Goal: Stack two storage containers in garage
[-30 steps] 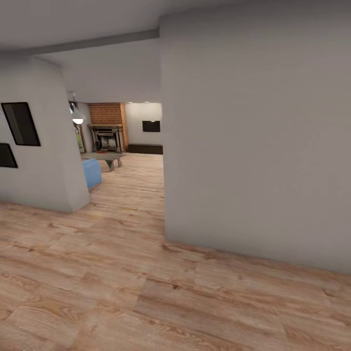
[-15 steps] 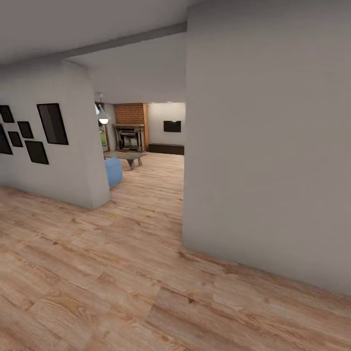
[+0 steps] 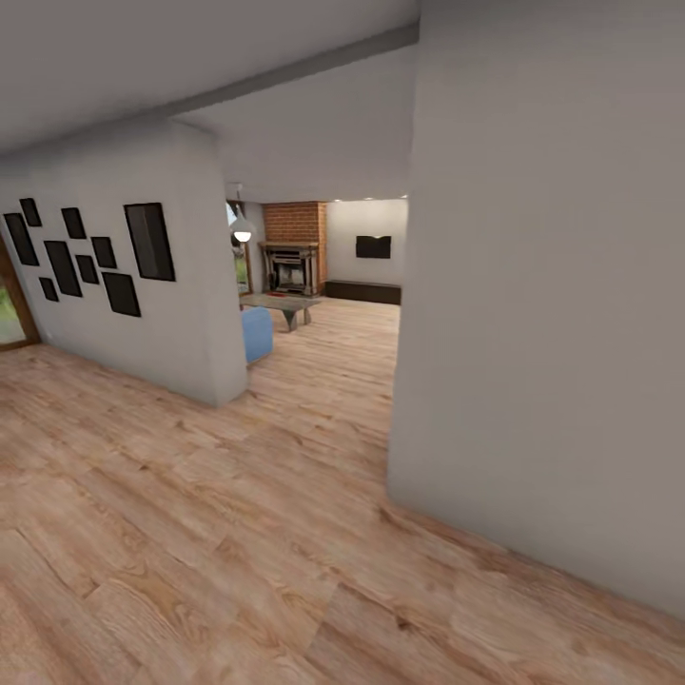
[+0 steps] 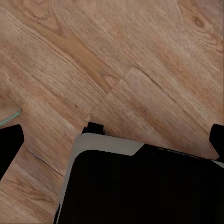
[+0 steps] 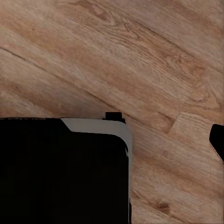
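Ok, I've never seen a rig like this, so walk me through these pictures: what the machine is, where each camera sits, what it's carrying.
It is a simulated wheeled robot with two arms, driven remotely by a person. The large picture is from its head camera. It looks over a wood plank floor, past a grey wall and a wall of black frames, toward the living room with its fireplace and blue sofa. The small pictures are from cameras by each arm's jaws, aimed at the floor. The black block looks like the robot's own base. The left jaws stand wide open and hold nothing. Only one tip of the right jaws shows, so I cannot tell.
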Available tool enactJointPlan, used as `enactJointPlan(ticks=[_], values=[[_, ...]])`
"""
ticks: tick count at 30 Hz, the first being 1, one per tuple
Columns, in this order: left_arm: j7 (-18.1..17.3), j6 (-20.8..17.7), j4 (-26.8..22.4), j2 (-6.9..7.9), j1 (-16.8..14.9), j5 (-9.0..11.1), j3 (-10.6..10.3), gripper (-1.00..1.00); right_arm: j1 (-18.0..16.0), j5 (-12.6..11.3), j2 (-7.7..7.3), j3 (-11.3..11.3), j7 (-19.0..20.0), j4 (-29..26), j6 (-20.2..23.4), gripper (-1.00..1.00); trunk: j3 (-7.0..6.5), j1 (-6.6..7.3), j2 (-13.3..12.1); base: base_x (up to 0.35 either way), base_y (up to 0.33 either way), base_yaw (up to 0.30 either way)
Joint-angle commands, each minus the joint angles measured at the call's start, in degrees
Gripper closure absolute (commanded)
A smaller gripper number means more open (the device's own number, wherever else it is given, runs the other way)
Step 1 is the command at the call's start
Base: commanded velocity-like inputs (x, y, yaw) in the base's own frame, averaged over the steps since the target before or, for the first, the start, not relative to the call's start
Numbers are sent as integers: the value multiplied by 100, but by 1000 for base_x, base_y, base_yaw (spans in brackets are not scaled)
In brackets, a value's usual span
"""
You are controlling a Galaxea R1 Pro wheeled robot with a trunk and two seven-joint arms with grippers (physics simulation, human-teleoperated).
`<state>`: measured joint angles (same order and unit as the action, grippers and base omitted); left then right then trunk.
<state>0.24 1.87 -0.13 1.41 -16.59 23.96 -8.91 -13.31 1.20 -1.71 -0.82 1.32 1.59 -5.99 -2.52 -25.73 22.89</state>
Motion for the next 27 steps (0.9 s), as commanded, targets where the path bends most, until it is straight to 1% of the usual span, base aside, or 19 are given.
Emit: enactJointPlan(ticks=[1,23,27], values=[[4,15,5,-1,-2,47,-46,-100,-5,20,-3,-6,16,17,-33,-100,2,-5,3,316,0,46],[2,15,5,-1,-2,47,-48,-100,-5,60,-30,46,18,17,27,-100,2,-5,3,316,0,3],[2,15,5,-1,-2,47,-49,-100,-5,70,-3,39,21,17,28,-100,2,-5,3,315,0,0]])
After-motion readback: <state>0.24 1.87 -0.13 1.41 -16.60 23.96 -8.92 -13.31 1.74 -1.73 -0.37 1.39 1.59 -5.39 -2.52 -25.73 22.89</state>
